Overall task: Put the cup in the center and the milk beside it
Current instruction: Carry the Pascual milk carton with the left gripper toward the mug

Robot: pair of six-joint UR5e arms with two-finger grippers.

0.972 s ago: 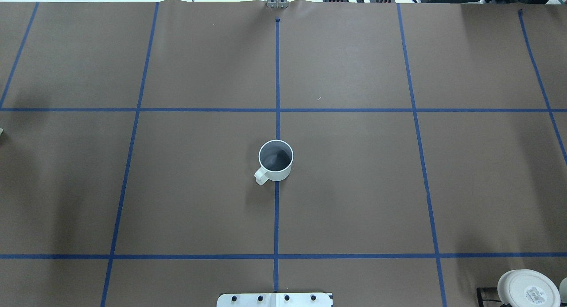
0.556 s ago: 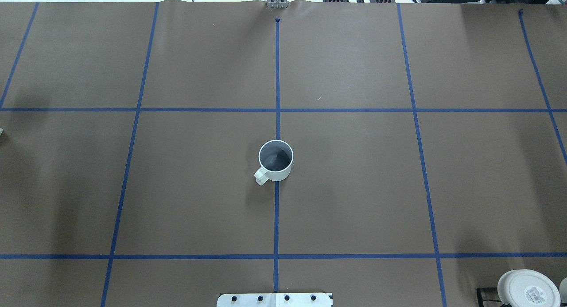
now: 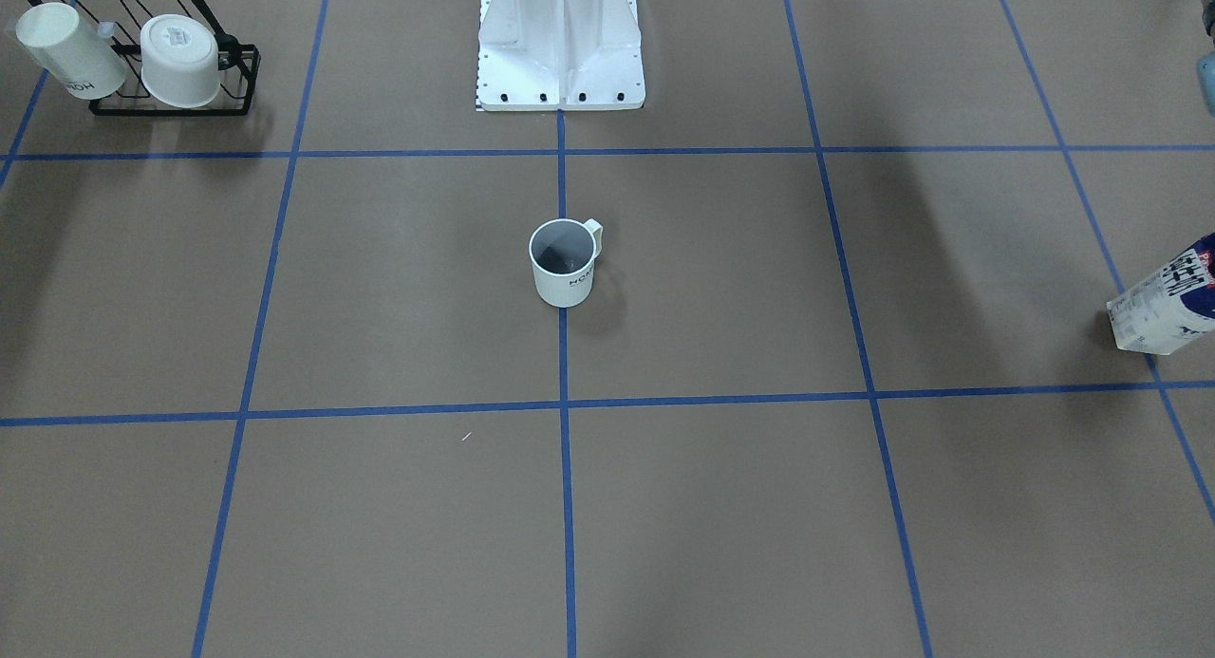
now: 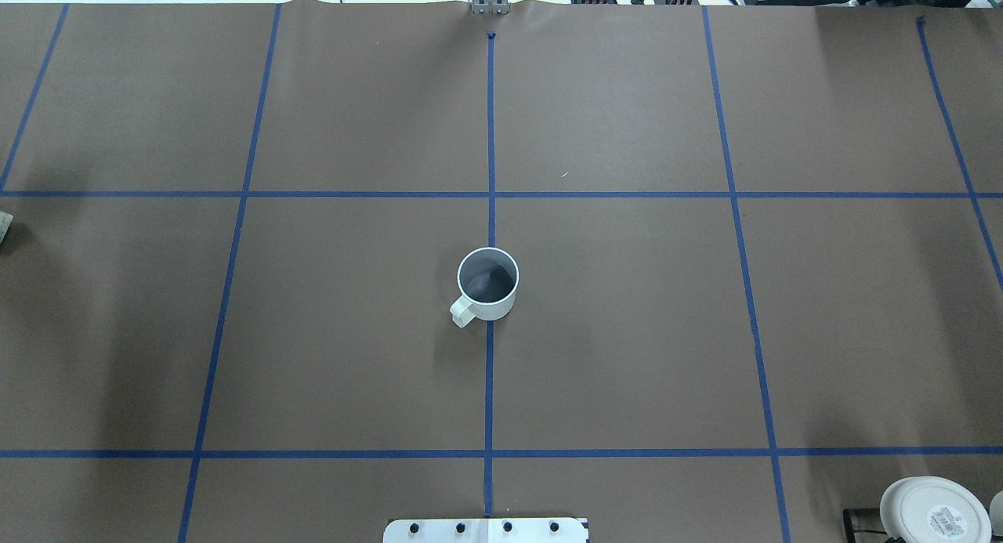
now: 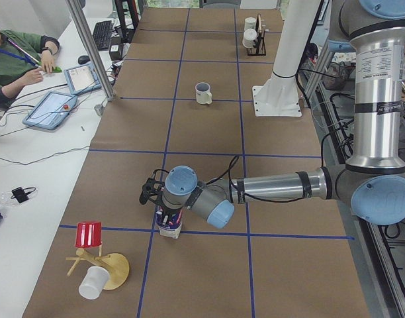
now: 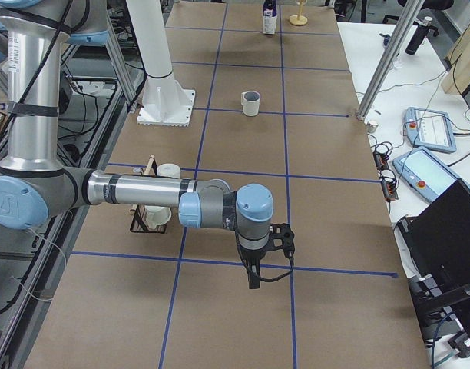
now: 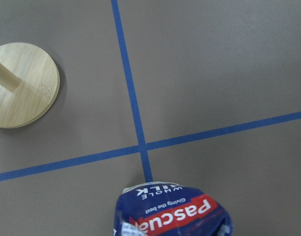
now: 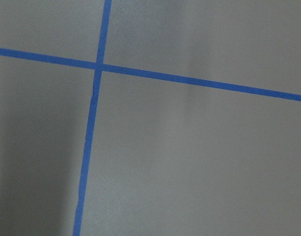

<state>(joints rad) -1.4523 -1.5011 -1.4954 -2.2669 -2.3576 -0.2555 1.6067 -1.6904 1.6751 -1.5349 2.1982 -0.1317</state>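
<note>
The cup (image 4: 487,284), a small white mug with a grey inside, stands upright on the middle blue tape line at the center (image 4: 490,355); it also shows in the front view (image 3: 564,262). The milk (image 5: 168,222) stands far off at the table's left end, on a tape crossing. The near arm's left gripper (image 5: 165,211) is right over its top. The carton's top (image 7: 172,214) fills the bottom of the left wrist view, with no fingers showing, so I cannot tell the grip. The right gripper (image 6: 254,278) hangs over bare table; it is empty, but I cannot tell whether it is open.
A black wire rack (image 3: 237,74) holding two other white cups sits by the robot's right. A wooden stand (image 5: 113,268) with a red cup and a white cup stands near the carton. The white robot base (image 3: 560,41) is at the back middle.
A pale sliver at the left edge of the overhead view has grown slightly. The cup has not moved.
</note>
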